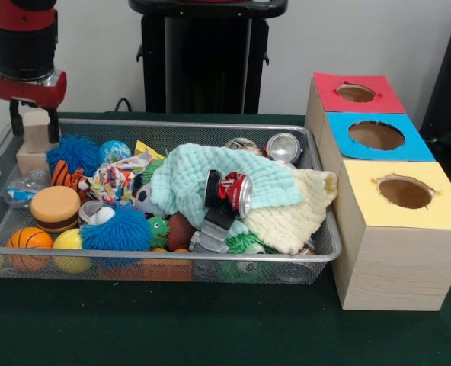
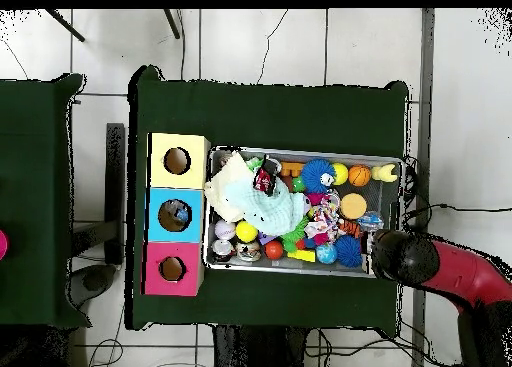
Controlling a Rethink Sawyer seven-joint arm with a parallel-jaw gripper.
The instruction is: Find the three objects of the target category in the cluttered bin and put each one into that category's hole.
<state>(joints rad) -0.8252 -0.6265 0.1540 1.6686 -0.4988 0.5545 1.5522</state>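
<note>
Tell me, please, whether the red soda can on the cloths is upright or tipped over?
Tipped over. The red soda can lies on its side across the mint cloth, its silver end facing the boxes.

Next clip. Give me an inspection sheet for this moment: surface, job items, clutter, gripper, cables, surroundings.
Surface: dark green table.
Job's things: wire bin packed full; beside it three wooden boxes with round holes, tops red, blue and yellow. Crushed red can lies on the cloths; two more cans at the bin's back.
Clutter: mint cloth, cream cloth, fuzzy blue balls, small basketball, burger toy.
Gripper: gripper at the bin's corner, shut on a wooden block.
Cables: several on the floor.
Surroundings: tiled floor, black stand behind the table.
</note>
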